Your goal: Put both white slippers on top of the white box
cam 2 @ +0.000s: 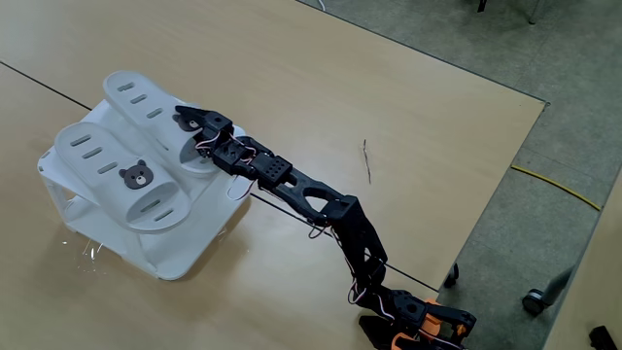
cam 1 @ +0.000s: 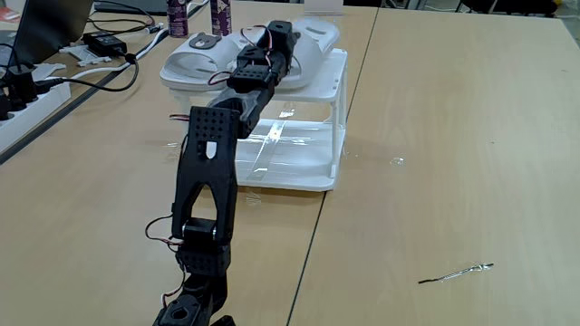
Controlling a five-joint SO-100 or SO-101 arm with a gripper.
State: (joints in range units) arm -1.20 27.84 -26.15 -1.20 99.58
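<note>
The white box [cam 1: 337,100] stands mid-table with both white slippers lying side by side on its flat top. One slipper [cam 2: 117,185] shows its brown bear badge and lies free; in a fixed view from behind the arm it is on the left [cam 1: 190,65]. The other slipper [cam 2: 136,95] [cam 1: 317,41] lies beside it. My gripper [cam 2: 187,121] [cam 1: 279,38] reaches over this second slipper's strap. Its fingertips are hidden against the strap, so I cannot make out how the jaws stand. The box's corner [cam 2: 180,262] juts toward the arm.
A power strip [cam 1: 27,98], a black adapter [cam 1: 104,43] with cables and two purple bottles [cam 1: 178,14] sit at the back left. A thin metal sliver [cam 1: 458,271] [cam 2: 366,160] lies on the bare tabletop. The table edge [cam 2: 505,185] drops to the floor.
</note>
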